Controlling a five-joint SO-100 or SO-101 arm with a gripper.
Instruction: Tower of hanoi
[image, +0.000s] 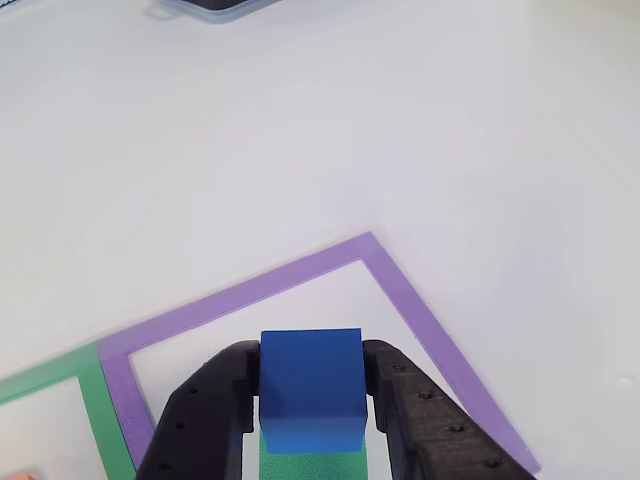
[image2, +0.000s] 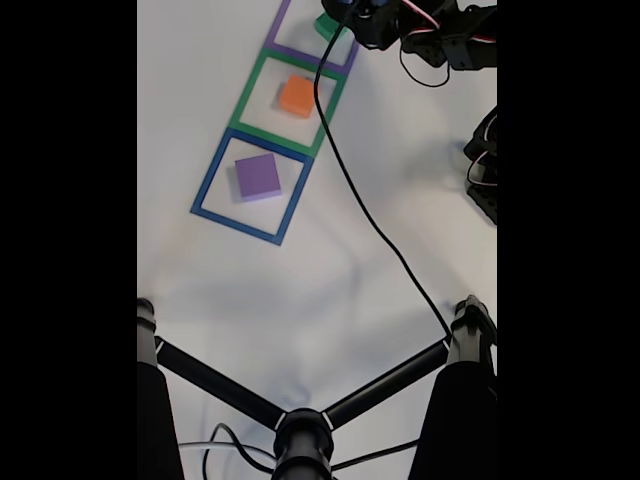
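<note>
Right, I'm holding the gripper (image: 311, 400) clamped on the blue cube (image: 310, 385), held above the green block (image: 312, 467) in the purple tape square (image: 300, 275). Next move, I'd guess: lowering the cube onto the green block.

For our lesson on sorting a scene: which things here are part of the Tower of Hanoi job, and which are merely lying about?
Part of the job:
blue cube, between the fingers of the gripper
green block, beneath the blue cube
orange block
purple slab

Lying about:
black cable
camera stand legs
tape outlines, marking places only
</note>
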